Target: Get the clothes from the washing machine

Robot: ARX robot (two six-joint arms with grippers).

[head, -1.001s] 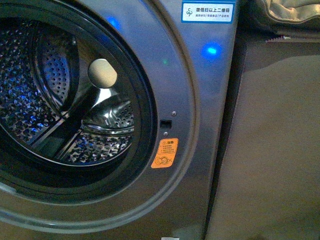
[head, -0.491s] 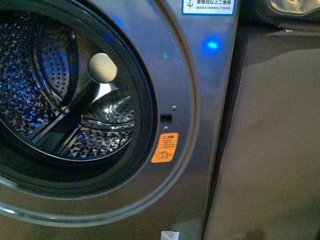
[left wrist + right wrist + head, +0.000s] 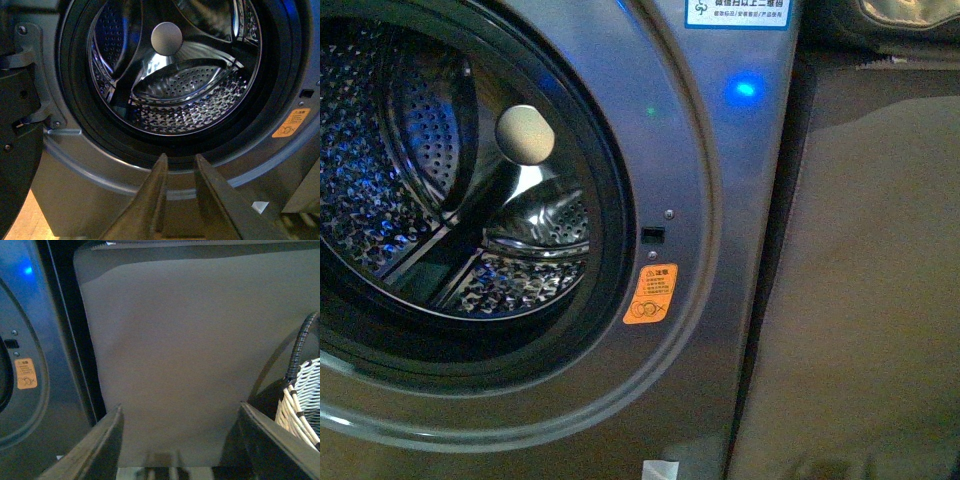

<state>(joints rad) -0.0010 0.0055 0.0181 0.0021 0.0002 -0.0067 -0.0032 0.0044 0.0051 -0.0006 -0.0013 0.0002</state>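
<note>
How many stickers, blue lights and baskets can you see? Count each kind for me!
Stickers: 2, the orange warning sticker and the white label on the washing machine
Blue lights: 1, the blue light
Baskets: 1, the wicker basket
Total: 4

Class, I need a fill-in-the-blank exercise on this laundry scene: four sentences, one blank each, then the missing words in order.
1. The washing machine drum holds ____ clothes in these views.
2. The warning sticker beside the porthole is coloured ____.
3. The left gripper has its fingers nearly closed, while the right gripper is wide ____.
4. Seen from the right wrist, a woven ____ sits beside the tan cabinet.

Missing words: no; orange; open; basket
</note>
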